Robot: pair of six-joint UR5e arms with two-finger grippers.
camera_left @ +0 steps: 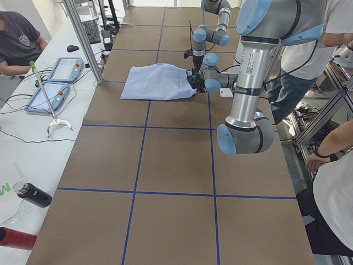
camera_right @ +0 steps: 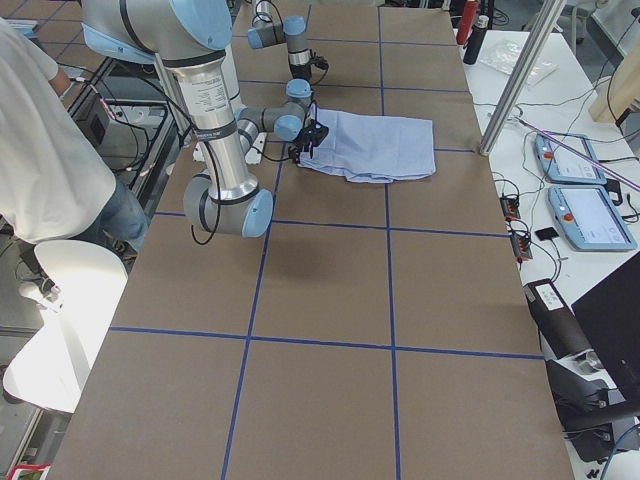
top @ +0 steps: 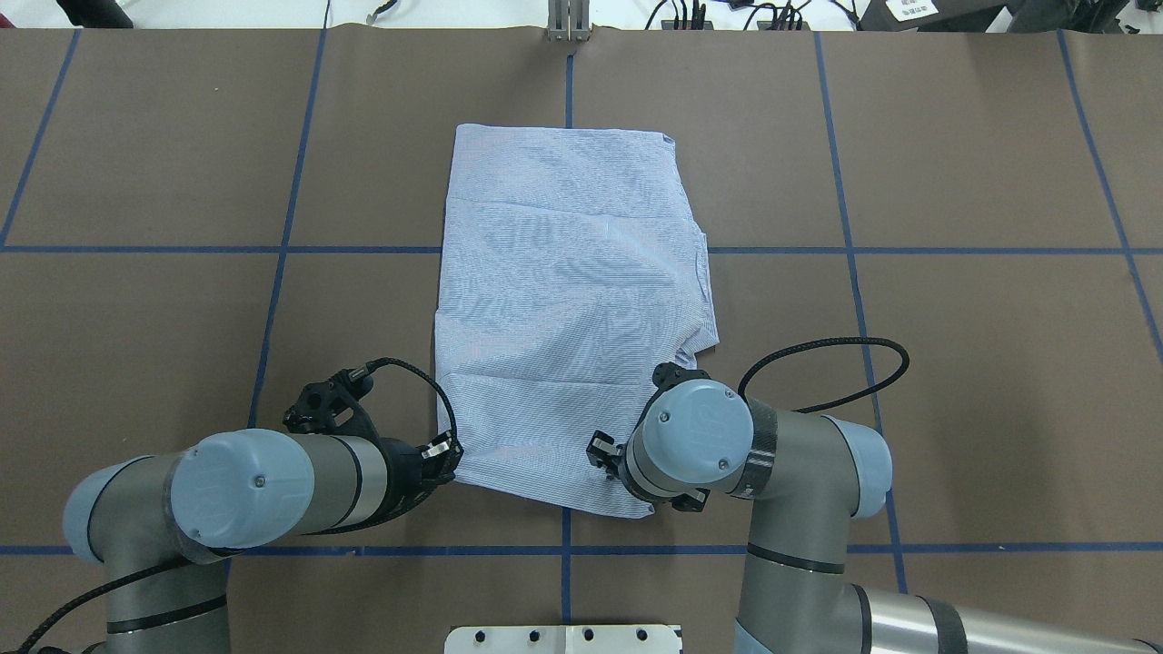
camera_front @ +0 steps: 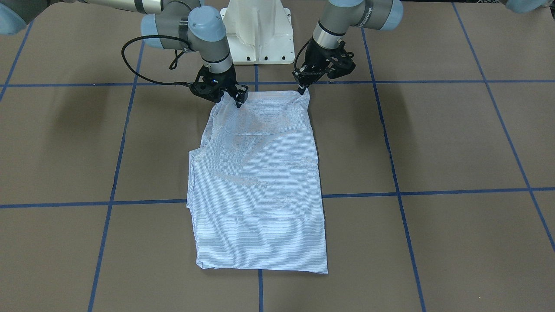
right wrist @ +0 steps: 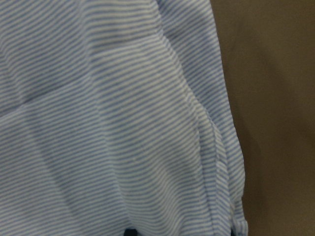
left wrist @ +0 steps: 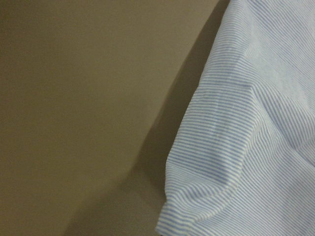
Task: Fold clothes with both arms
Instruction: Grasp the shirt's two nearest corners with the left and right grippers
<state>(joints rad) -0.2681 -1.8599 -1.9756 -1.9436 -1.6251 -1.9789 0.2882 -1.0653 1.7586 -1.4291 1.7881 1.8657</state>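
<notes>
The light blue striped shirt (camera_front: 260,182) lies folded into a long rectangle in the middle of the brown table (camera_front: 433,143); it also shows in the overhead view (top: 572,300). My left gripper (camera_front: 302,89) is shut on the shirt's near corner, on the overhead view's left (top: 445,454). My right gripper (camera_front: 239,102) is closing on the other near corner (top: 604,454). That near edge is raised a little off the table. The left wrist view shows the lifted shirt edge (left wrist: 236,157) with shadow under it. The right wrist view is filled with shirt cloth (right wrist: 123,123). Collar, buttons and pocket are hidden.
Blue tape lines (top: 273,250) grid the table. The white pedestal base (camera_front: 259,34) stands just behind the grippers. People (camera_left: 331,182) (camera_right: 40,150) stand beside the robot. A side table holds tablets (camera_left: 52,94) and bottles (camera_left: 30,194).
</notes>
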